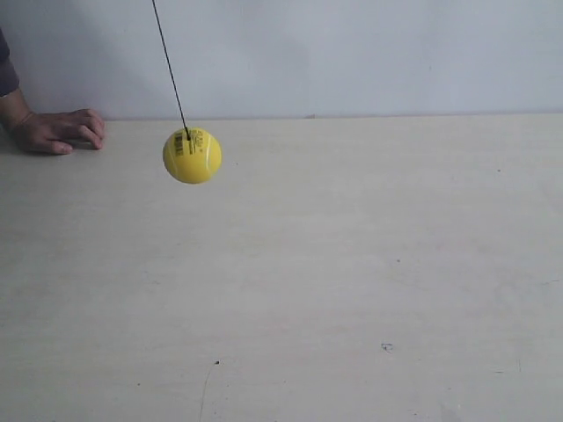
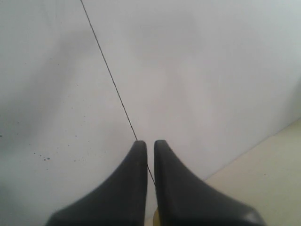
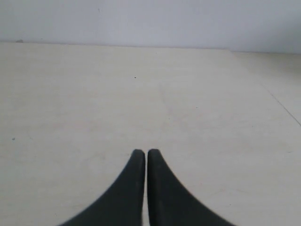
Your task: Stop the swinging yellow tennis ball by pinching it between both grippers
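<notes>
Yellow tennis ball point(image 1: 192, 156) is hanging over the table point(image 1: 369, 264), far-left in the scene. Its barcode print is facing the exterior camera and the string knot is sitting on top. The string point(image 1: 169, 66) is slanting up and leftward. A human hand point(image 1: 60, 130) is resting far left on the table. The left gripper point(image 2: 150, 143) is holding its jaws nearly together, gripping nothing, with the string passing beyond them. The right gripper point(image 3: 145, 151) is pointing over the tabletop, jaws pressed together, empty.

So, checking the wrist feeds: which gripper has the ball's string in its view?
The left gripper: the dark string slants across its view down to its jaws. The right gripper faces only table and wall.
</notes>
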Available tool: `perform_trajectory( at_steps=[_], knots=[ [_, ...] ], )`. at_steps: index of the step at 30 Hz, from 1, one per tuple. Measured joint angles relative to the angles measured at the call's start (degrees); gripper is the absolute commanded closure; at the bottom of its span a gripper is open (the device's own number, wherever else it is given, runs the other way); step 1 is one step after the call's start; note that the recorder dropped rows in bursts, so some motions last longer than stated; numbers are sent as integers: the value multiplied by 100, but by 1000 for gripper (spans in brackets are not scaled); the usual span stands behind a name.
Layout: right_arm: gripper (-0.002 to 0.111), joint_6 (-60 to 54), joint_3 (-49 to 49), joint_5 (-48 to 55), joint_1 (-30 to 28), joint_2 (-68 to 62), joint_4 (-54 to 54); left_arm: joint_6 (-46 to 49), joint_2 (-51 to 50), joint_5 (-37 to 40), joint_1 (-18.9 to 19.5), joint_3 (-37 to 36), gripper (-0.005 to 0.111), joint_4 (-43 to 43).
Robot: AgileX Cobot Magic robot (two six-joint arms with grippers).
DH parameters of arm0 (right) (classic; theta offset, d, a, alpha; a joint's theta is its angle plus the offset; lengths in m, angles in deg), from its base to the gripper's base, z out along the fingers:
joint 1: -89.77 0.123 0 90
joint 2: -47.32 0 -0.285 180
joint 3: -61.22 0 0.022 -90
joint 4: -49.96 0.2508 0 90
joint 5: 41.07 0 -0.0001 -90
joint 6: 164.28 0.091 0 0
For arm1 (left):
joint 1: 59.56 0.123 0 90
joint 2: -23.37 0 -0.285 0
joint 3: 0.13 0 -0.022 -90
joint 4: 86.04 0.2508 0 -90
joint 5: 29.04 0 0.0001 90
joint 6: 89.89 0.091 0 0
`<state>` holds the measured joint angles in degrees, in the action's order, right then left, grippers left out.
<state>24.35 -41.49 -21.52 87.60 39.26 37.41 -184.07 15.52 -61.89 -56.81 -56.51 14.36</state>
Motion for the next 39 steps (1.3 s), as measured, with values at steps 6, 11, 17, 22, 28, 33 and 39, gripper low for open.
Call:
perform_trajectory(
  at_steps=[6, 11, 17, 22, 28, 33, 39],
  knots=[
    [108, 0, 0, 0, 0, 0, 0, 0, 0, 0, 0, 0, 102, 0],
    [108, 38, 0, 23, 0, 0, 0, 0, 0, 0, 0, 0, 102, 0],
    [108, 50, 0, 23, 0, 0, 11, 0, 0, 0, 0, 0, 102, 0],
    [108, 50, 0, 23, 0, 0, 11, 338, 7, 55, 0, -194, 102, -542],
    [108, 60, 0, 23, 0, 0, 11, 2193, 0, 290, 0, -933, 102, -2790],
    [108, 60, 0, 23, 0, 0, 11, 3583, 0, 483, 0, -1354, 102, -3902],
    [108, 60, 0, 23, 0, 0, 11, 6083, 0, 1663, 0, -1482, 102, -6877]
  ],
)
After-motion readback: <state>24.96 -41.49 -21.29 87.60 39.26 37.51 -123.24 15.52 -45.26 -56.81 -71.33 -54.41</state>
